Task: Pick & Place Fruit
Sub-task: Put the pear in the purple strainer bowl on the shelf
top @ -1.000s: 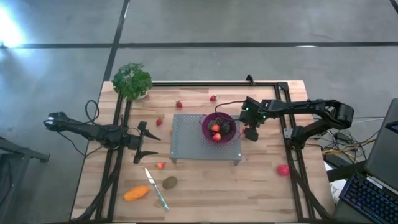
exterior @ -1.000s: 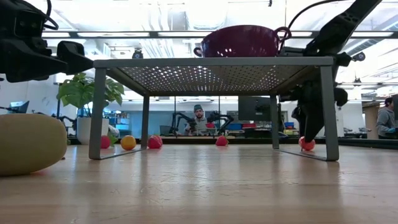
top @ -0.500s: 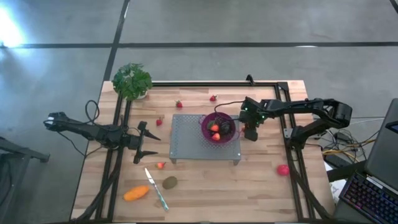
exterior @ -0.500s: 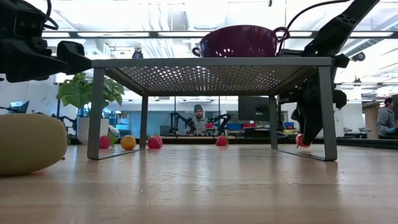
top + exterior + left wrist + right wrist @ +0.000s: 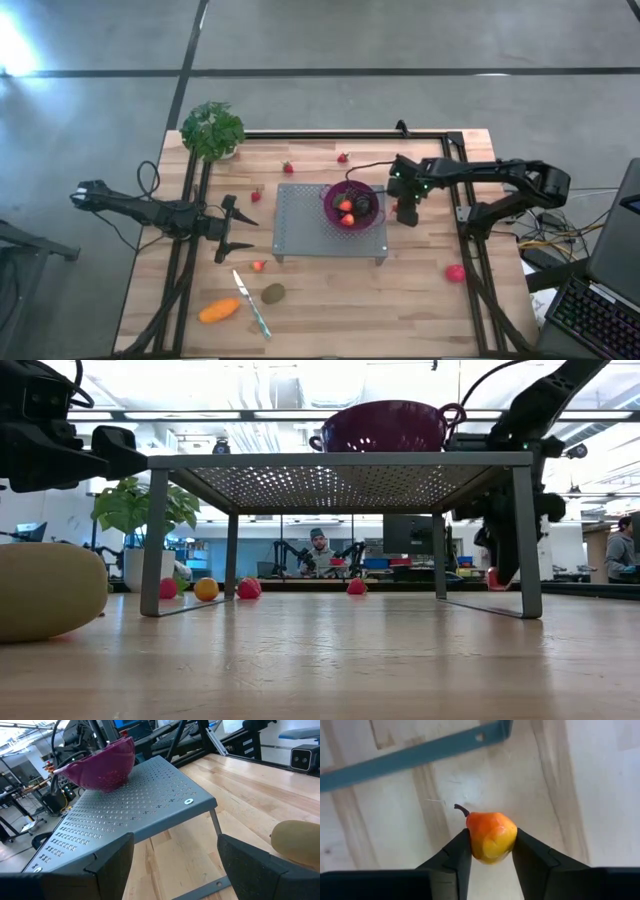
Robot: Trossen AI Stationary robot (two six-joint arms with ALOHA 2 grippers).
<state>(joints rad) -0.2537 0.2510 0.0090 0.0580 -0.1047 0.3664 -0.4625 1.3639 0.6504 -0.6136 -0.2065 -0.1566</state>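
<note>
Pale wood planks form the tabletop [image 5: 420,280], where an orange fruit [image 5: 219,311], a knife [image 5: 253,305], a brown-green oval [image 5: 272,293] and a pink-red ball [image 5: 455,272] lie nearest. The left hand [image 5: 236,229] hangs wide open, empty, beside a perforated grey metal rack [image 5: 305,225] carrying a glossy purple bowl [image 5: 352,205] of strawberries. Beyond the rack's edge, the right hand [image 5: 492,852] pinches a small smooth orange-yellow pear [image 5: 491,836] with a dark stem. A leafy plant [image 5: 212,130] stands farthest.
</note>
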